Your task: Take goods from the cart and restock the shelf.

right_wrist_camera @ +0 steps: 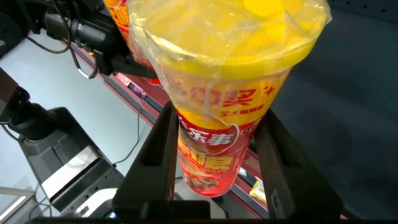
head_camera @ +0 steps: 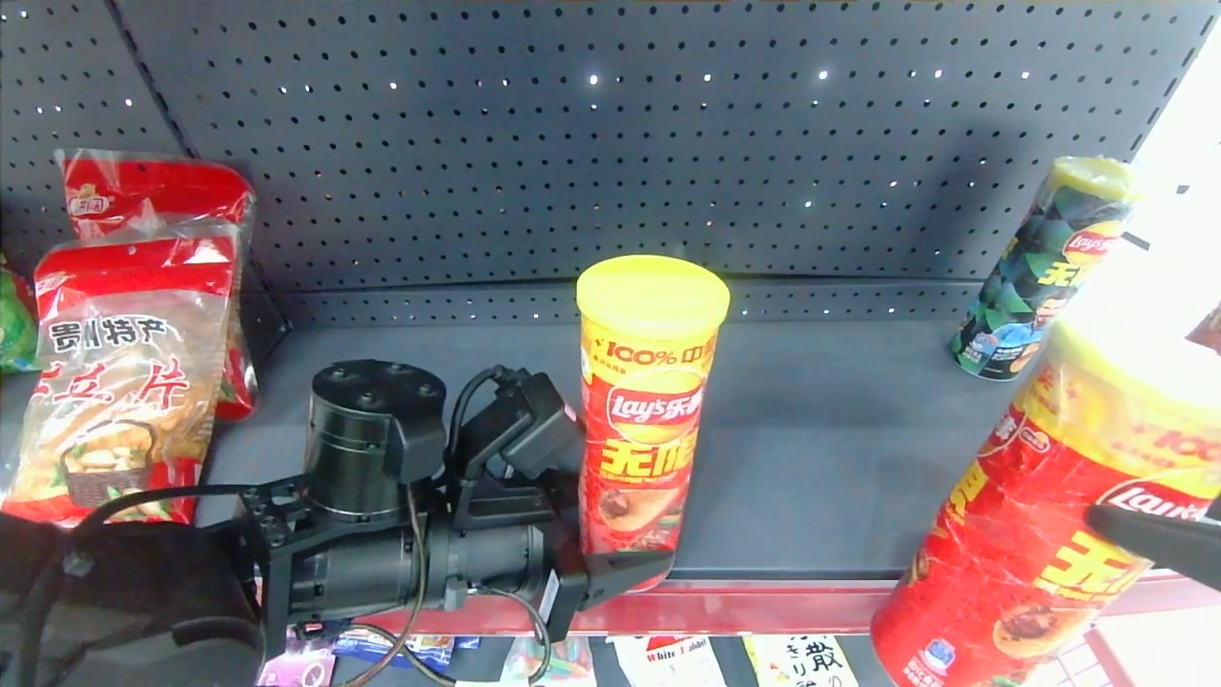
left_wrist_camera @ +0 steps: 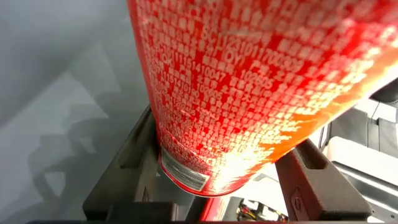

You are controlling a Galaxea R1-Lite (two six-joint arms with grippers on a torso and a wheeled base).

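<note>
A red chip can with a yellow lid is held upright above the dark grey shelf, close to its front edge. My left gripper comes in from the left and is shut on the base of this can, one finger on each side. At the far right, in front of the shelf edge, my right gripper is shut on a second red chip can, which leans right. From the right wrist, that can sits between the fingers, yellow lid nearest.
A dark green chip can leans at the shelf's back right. Red snack bags stand at the left end. The shelf has a red front rail and a pegboard back. Bare shelf lies between the green can and the can in my left gripper.
</note>
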